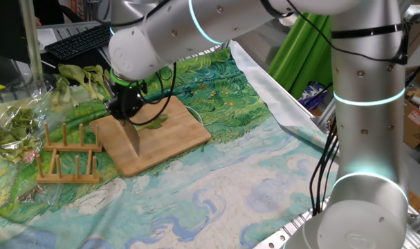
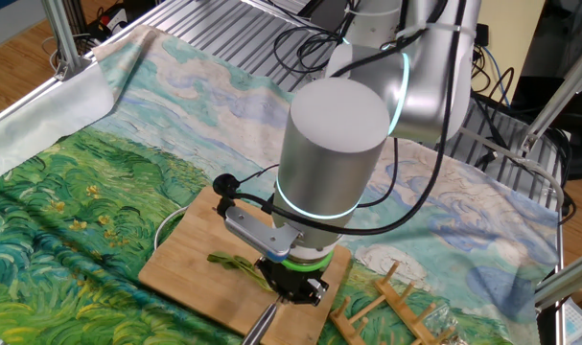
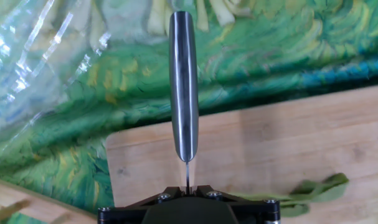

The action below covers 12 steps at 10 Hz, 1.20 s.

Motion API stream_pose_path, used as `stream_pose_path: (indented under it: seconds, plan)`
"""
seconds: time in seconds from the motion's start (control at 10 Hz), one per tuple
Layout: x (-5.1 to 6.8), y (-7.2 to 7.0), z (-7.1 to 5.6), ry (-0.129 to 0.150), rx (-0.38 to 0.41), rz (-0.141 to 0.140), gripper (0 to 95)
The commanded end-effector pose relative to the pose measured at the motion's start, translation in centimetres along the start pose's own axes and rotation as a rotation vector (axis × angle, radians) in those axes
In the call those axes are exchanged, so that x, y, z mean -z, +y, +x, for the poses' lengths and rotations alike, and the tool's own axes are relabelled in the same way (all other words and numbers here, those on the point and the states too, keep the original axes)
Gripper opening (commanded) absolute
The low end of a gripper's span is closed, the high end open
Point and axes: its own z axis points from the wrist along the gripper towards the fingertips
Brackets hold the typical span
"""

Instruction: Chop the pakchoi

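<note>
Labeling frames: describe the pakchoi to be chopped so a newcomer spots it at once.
Find the bamboo cutting board on the painted cloth. The pakchoi is the thin green leaf lying flat on it, beside the knife in the gripper. Unlike the whole stalks and the plastic-wrapped greens off the board, it is one small piece.

A cutting board (image 1: 153,135) is laid on a cloth (image 1: 265,180) spread over the table. The pakchoi (image 1: 154,122) is set on the board, just beside the knife (image 1: 133,137), which is held upright over the board by the gripper (image 1: 124,108). A wooden rack (image 1: 66,159) is placed beside the board. A bunch of stalks (image 1: 85,77) and wrapped greens (image 1: 12,124) are found beyond the rack, and a keyboard (image 1: 78,40) behind them.
</note>
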Motion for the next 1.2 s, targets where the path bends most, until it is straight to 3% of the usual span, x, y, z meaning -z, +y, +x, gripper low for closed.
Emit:
stream_pose_path:
  seconds: [0.1,0.6,0.8,1.2]
  plan:
    - [-0.2,0.0,0.1,-0.001,-0.002,-0.004,0.0]
    - [1.5,-1.1,0.7,0.027,0.003,-0.01,0.0]
    - [2.0,-2.3,0.9,0.031,0.006,-0.039,0.0]
    - [2.1,-2.7,0.5,0.025,0.059,-0.019,0.0]
